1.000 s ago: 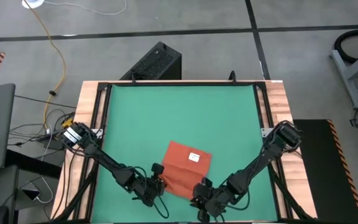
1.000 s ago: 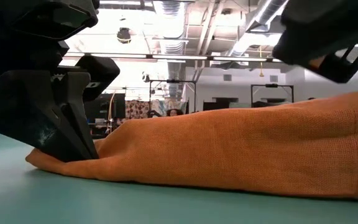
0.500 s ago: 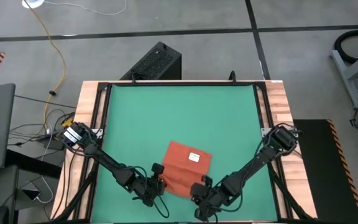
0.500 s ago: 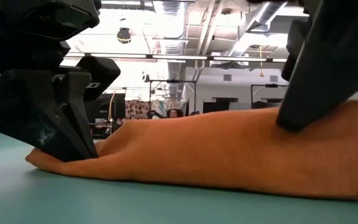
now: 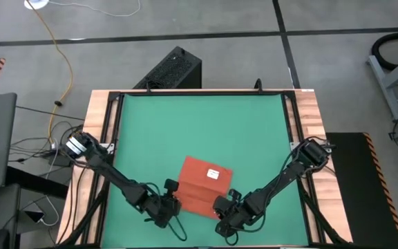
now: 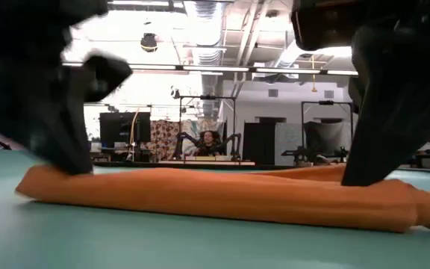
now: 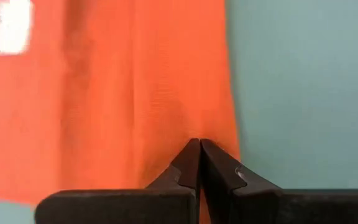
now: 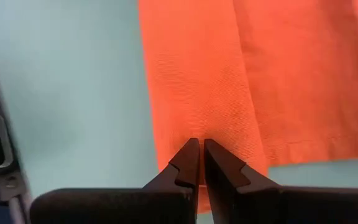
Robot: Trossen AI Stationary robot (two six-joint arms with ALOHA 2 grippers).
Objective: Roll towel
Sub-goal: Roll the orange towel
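Observation:
The orange-red towel lies on the green mat near the table's front edge, its white tag facing up. In the low view the towel is a low, thick band lying along the mat. My left gripper is shut on the towel's near left end. My right gripper is slightly open at its near right end. Both arms reach in from the table's left and right sides. My left gripper pinches the towel's near edge close to the left corner between its two fingers, slanting down from the table's left. That end sits low at the mat. One layer or several, I cannot tell. My right gripper is at the folded band along the towel's near edge, close to the right corner, slanting down from the table's right. Its fingers stand on top of the band, whose right end rests on the mat.
Wooden rails frame the mat on the left and right. The far half of the mat is bare green. A black box and a yellow cable lie on the floor beyond the table.
My right gripper has come down onto the towel's near right end, tipped steeper and closing on it. The towel's tall hump along the near edge has sunk to a low band. My left gripper has stayed shut on its end and risen slightly.

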